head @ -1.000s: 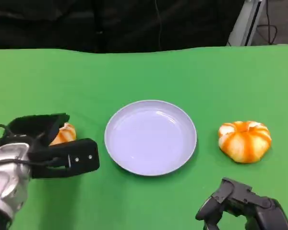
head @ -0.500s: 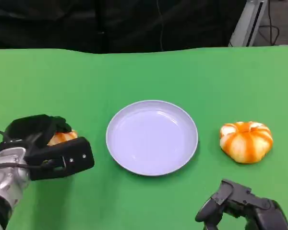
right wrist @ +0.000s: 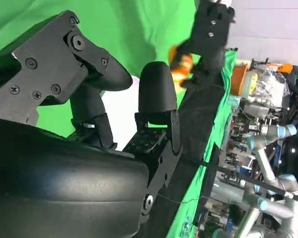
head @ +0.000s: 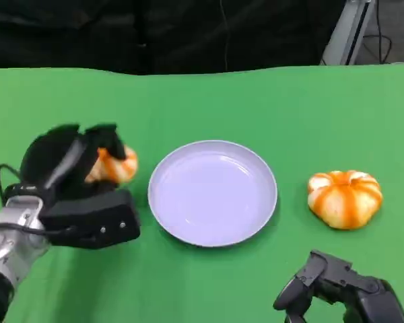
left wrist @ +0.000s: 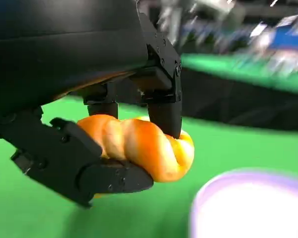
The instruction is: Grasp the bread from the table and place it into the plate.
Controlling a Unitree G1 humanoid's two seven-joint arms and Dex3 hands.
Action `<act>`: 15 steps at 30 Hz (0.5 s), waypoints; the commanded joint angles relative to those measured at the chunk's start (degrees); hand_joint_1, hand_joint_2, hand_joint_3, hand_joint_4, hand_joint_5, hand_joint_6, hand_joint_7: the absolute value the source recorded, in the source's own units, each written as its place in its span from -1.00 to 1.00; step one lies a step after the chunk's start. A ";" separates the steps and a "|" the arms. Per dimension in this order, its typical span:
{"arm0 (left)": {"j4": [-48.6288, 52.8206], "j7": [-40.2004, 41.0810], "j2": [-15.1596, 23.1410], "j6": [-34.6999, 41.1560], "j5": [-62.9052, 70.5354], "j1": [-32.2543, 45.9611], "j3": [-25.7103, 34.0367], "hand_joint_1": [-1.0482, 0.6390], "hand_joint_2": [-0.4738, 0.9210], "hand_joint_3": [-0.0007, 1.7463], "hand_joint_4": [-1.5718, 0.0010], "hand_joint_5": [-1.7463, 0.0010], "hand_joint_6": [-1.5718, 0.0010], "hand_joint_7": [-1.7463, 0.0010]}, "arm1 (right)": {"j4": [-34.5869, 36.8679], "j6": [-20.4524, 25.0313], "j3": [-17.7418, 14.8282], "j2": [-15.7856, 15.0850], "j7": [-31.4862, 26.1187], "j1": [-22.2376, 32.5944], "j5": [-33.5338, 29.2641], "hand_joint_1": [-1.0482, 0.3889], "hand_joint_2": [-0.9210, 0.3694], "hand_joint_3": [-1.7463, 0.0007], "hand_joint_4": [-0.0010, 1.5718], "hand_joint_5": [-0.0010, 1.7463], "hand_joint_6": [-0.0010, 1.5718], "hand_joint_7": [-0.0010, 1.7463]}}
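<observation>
- Twisted orange bread (head: 113, 166) now clamped in the left hand (head: 74, 185), with fingers (left wrist: 164, 106) pressing from above and the thumb under it, as seen in the left wrist view.
- Compared with half a second before: bread raised from the green table (head: 209, 101) and carried a little toward the plate; earlier low on the cloth, half hidden under the fingers.
- In the head view, bread at about 9 o'clock from the white plate (head: 213, 192), just beside the rim but not over it.
- Meaning for the task, as a judgement: grasp step done, transport step begun; remaining work is to move toward 3 o'clock until above the plate centre, then to lower and release.
- Possible risk: the loaf could turn or slip during the movement.
- Right hand (head: 337, 289) low at about 5 o'clock from the plate, holding nothing, fingers apart as seen in the right wrist view.
- Round orange-and-white bun (head: 344, 198) resting on the table at 3 o'clock from the plate, well apart from both hands, not touched.
</observation>
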 commanded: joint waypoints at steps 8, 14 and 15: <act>-15.91 -0.89 -0.89 -4.62 -0.59 3.00 0.46 0.08 0.14 0.53 -0.13 -1.00 0.00 -0.75 | 0.45 -0.86 -0.08 0.06 -0.44 -0.26 -0.42 0.36 -0.14 -0.47 -0.10 0.85 0.00 0.48; -12.83 -2.58 -5.53 -6.41 -0.74 0.76 -1.02 0.12 0.08 0.58 -0.17 -1.00 -0.02 -0.76 | 1.10 -1.55 0.03 0.32 -0.52 -0.56 -0.50 0.37 -0.12 -0.47 -0.09 0.85 0.00 0.48; -11.88 -2.76 -6.41 -6.16 -0.63 0.30 -1.32 0.12 0.08 0.58 -0.17 -1.00 -0.04 -0.74 | 1.42 -1.94 0.01 0.34 -0.58 -0.67 -0.59 0.38 -0.12 -0.48 -0.09 0.85 0.00 0.48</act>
